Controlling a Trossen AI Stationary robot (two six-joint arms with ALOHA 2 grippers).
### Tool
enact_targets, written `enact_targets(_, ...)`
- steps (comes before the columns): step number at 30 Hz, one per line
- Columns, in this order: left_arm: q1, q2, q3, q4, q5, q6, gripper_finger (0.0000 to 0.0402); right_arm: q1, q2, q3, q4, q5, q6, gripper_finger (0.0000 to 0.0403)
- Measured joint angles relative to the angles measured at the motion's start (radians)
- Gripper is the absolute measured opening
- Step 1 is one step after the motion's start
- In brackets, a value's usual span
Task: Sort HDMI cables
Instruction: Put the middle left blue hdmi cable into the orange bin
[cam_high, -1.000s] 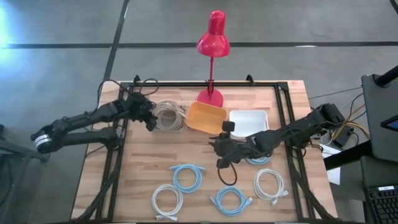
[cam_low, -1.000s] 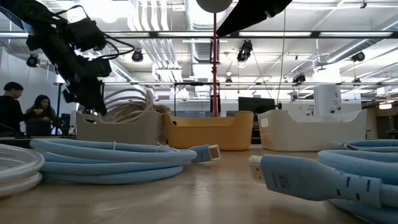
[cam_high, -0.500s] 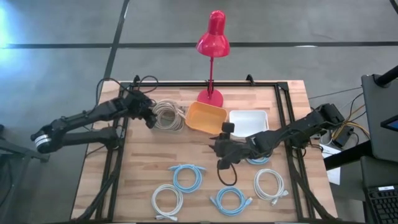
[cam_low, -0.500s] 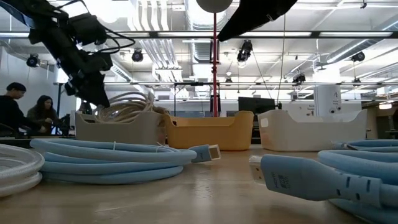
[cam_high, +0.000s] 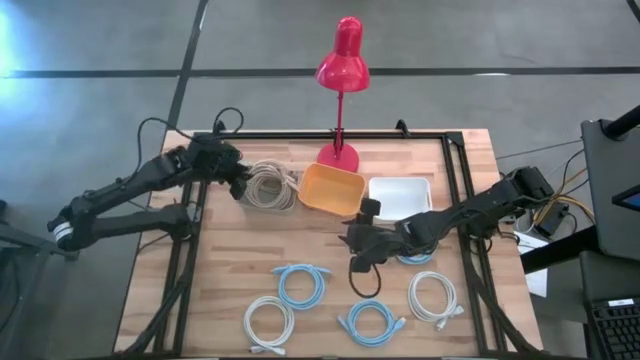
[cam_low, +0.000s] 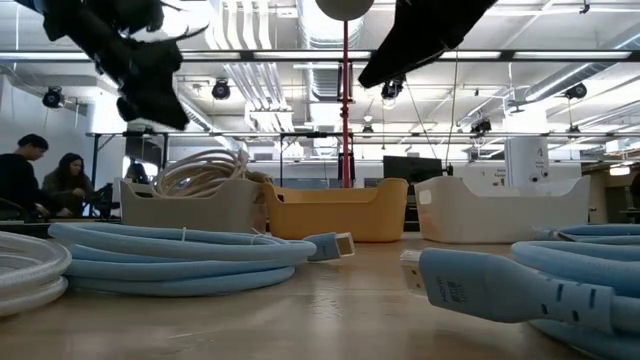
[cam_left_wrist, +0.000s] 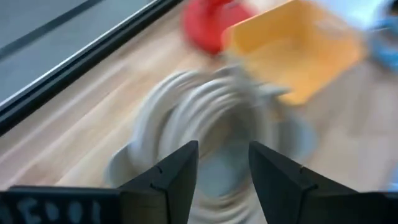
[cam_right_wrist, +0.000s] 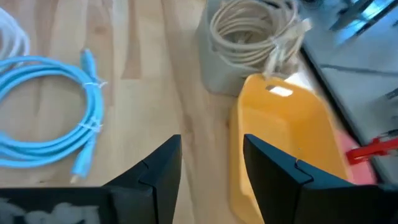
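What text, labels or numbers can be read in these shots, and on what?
No text is legible.
Light blue cable plug, low view: embossed mark, too blurred to read.
Left hand, left wrist view: pale characters on its body at the frame's edge, too blurred to read.
Right hand, right wrist view: similar pale marks on its body, too blurred to read.
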Motion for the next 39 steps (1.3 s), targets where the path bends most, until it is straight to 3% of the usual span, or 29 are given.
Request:
enact_targets(4,-0.019,-0.012,0.000,0.072,0.176,0.005,0.0172,0.000,0.000,-0.005,-0.011,-0.120,0.036,0.0169)
enact_targets(7,-0.043,-0.012,0.000,0.104,0.237,0.001,0.0172,0.001,0.000,-0.005,-0.043,-0.189,0.074,0.0169)
enact_targets(16,-0.126,-0.009,-0.067,0.236,0.242,-0.035,0.0172,0.000,-0.001,-0.004,-0.299,-0.209,0.322,0.0169)
enact_targets(22,-0.172,-0.007,-0.109,0.327,0.242,-0.048,0.0172,0.000,-0.001,-0.004,-0.543,-0.214,0.616,0.0169)
enact_targets(26,-0.203,-0.007,-0.142,0.417,0.242,-0.051,0.0172,0.000,-0.002,-0.023,-0.650,-0.274,0.821,0.0169)
enact_targets(30,-0.239,-0.007,-0.155,0.453,0.242,-0.063,0.0172,0.000,-0.002,-0.059,-0.655,-0.381,0.914,0.0169)
enact_targets(39,-0.361,-0.005,-0.167,0.550,0.241,-0.094,0.0172,-0.005,-0.002,-0.147,-0.651,-0.509,1.014,0.0169)
